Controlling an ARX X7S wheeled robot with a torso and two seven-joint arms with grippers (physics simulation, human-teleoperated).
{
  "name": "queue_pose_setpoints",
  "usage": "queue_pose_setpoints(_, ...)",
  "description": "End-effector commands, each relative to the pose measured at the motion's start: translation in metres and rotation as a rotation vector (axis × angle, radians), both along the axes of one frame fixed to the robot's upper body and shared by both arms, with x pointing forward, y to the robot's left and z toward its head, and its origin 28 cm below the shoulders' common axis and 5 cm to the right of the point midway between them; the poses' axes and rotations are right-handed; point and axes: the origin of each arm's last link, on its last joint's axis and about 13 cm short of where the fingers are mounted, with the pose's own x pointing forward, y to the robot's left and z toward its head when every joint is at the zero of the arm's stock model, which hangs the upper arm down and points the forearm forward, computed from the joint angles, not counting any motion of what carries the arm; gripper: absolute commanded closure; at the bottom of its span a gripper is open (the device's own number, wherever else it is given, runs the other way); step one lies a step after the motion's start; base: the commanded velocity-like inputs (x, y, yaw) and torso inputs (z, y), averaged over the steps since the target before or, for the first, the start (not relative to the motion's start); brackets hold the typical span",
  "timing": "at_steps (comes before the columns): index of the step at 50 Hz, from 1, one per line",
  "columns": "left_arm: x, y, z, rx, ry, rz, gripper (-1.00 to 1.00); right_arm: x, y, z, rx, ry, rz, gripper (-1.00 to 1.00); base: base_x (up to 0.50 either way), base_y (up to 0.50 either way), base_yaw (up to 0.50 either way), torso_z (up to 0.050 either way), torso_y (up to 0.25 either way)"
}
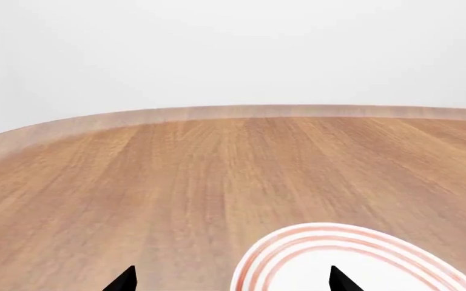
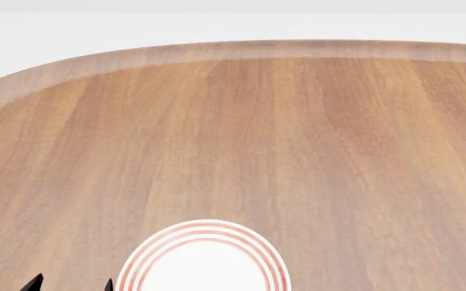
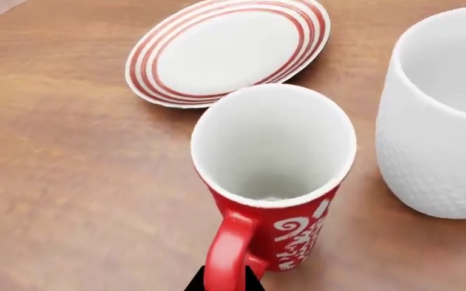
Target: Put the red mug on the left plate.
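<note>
Red mug [image 3: 275, 182], upright, white inside, swirl pattern on its wall, loop handle turned toward the right hand [image 3: 223, 280]. Only the dark tips of that hand show, set close on either side of the handle's lower end; whether they clamp it or merely flank it cannot be told. The mug appears to stand on the counter [image 3: 71, 170], the lower edge of its base in view. Just beyond the mug from the right hand lies a striped plate [image 3: 225, 51], white with red rings, bare. Close beside the mug, to one side, stands a large white mug [image 3: 443, 121] with a dimpled wall. In the head view a ringed plate [image 2: 204, 257] lies near the counter's front edge, and the left hand [image 2: 71, 284] shows just beside its rim as two dark tips held apart, holding nothing. Whether the two views show one plate cannot be settled. Judged step: securing the handle before the lift. It is done well by closing squarely on the loop, raising the mug straight to clear the white mug, keeping it level, and lowering it onto the plate's flat centre
</note>
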Motion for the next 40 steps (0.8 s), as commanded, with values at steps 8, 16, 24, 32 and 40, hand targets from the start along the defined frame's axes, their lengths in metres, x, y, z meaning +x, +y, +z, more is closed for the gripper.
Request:
queue_pose_setpoints(8, 0.0, 0.0, 0.0, 0.001, -0.001, -0.001, -1.0, -0.026, 0.015, 0.034, -0.177, -0.221, 0.117, 1.0, 0.0, 0.0, 0.0, 0.0, 0.0)
queue_pose_setpoints(16, -0.001, 0.0, 0.001, -0.001, -0.003, -0.001, -1.0, -0.035, 0.025, 0.045, -0.247, -0.326, 0.231, 1.0, 0.0, 0.0, 0.0, 0.0, 0.0)
queue_pose_setpoints(24, 0.0, 0.0, 0.0, 0.0, 0.0, -0.004, -1.0, -0.04, 0.038, 0.051, -0.283, -0.442, 0.403, 1.0, 0.0, 0.0, 0.0, 0.0, 0.0)
queue_pose_setpoints(32, 0.0, 0.0, 0.0, 0.001, 0.002, -0.004, -1.0, -0.048, 0.049, 0.057, -0.328, -0.515, 0.562, 1.0, 0.0, 0.0, 0.0, 0.0, 0.0)
queue_pose_setpoints(40, 0.0, 0.001, 0.0, -0.001, 0.0, -0.002, -1.0, -0.051, 0.061, 0.049, -0.343, -0.525, 0.798, 1.0, 0.0, 0.0, 0.0, 0.0, 0.0)
